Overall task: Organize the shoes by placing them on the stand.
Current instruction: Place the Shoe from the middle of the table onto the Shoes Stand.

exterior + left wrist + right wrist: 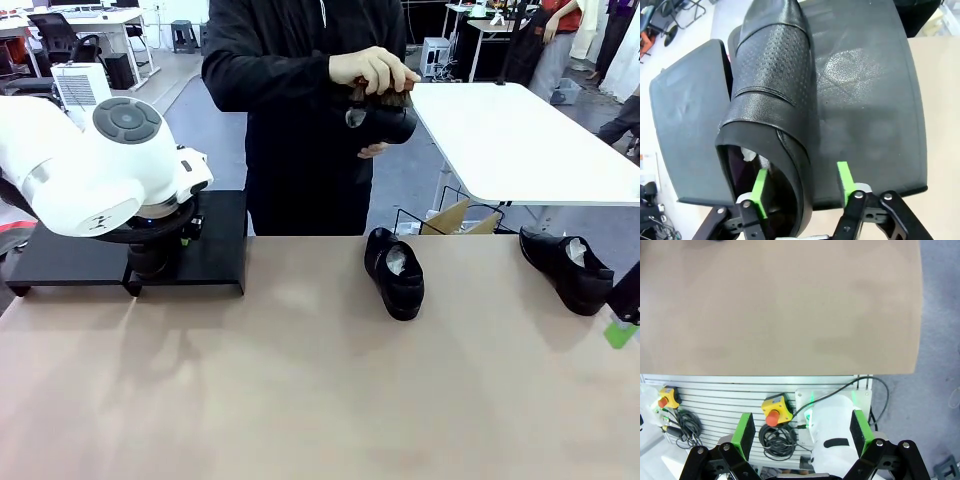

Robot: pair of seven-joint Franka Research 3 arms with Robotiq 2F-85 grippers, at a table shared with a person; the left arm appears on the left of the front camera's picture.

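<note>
Tan surface (300, 380): low matte-black stand (225, 240) at robot's left, partly hidden behind white left arm (100, 165). One glossy black leather shoe (772, 90) lies on stand, toe cut off by frame. Two more black shoes on surface, centre (395, 272) and right (565, 268), white paper (397, 262) inside. Fourth shoe (395, 125) held by person (300, 100), half hidden. Left hand (801, 182) open, pads straddling shoe's heel wall, outer pad clear. Right hand (802, 432) open, empty.
</note>
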